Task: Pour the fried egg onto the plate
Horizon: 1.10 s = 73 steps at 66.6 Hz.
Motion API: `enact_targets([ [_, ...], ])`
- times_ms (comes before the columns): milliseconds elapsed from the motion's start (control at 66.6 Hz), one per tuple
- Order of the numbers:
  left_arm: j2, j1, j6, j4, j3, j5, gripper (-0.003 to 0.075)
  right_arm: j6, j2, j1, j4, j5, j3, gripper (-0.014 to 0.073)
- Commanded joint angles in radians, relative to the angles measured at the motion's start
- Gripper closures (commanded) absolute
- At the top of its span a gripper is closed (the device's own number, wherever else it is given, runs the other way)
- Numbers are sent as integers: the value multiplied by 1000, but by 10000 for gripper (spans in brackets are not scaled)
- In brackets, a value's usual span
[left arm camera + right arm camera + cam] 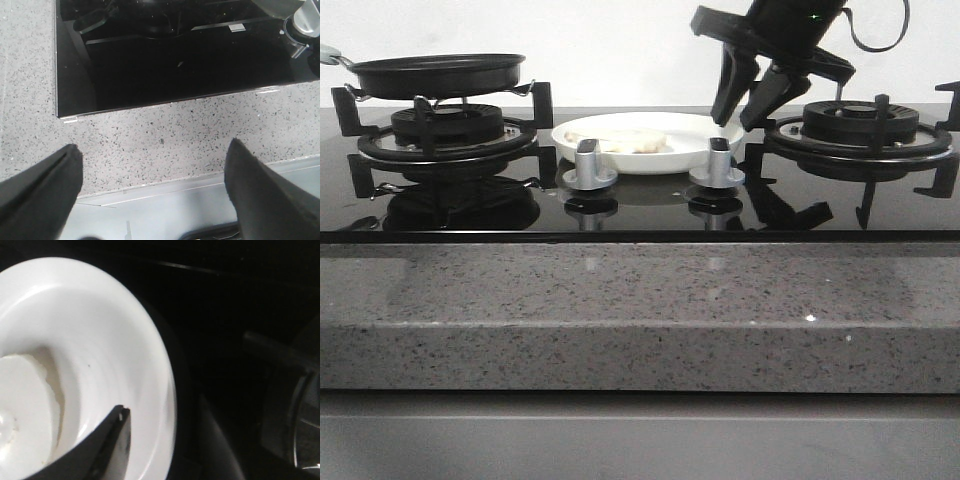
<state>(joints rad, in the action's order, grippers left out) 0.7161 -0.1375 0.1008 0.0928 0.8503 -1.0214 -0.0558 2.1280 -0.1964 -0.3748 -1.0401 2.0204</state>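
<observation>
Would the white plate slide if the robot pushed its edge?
Probably. The plate looks glossy and sits on the smooth black glass cooktop, so it would likely slide rather than tip. It is wide and shallow, so tipping seems unlikely. The fried egg lying in it might shift a little.

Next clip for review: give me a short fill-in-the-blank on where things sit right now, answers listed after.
1. The fried egg lies on the ____.
2. The black frying pan sits on the ____ burner in the front view.
3. The plate stands between the two ____.
4. The right gripper hangs over the plate's ____ rim.

Missing words: plate; left; burners; right
</observation>
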Motion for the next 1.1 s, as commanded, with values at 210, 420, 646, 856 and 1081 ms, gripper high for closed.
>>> enact_targets([
  [210,0,-7,-11,14,25,62,156,-5,-148,1,-35,-14,77,158],
  [420,0,-7,-11,14,25,62,156,-44,-351,-28,3,71,-154,158],
  [646,0,-7,-11,34,25,68,155,-94,-654,-43,6,171,-513,158],
  [856,0,-7,-11,36,25,87,156,-94,-908,-43,16,191,-778,158],
  [1081,0,-7,-11,36,25,87,156,-94,-1134,-43,16,186,-996,158],
])
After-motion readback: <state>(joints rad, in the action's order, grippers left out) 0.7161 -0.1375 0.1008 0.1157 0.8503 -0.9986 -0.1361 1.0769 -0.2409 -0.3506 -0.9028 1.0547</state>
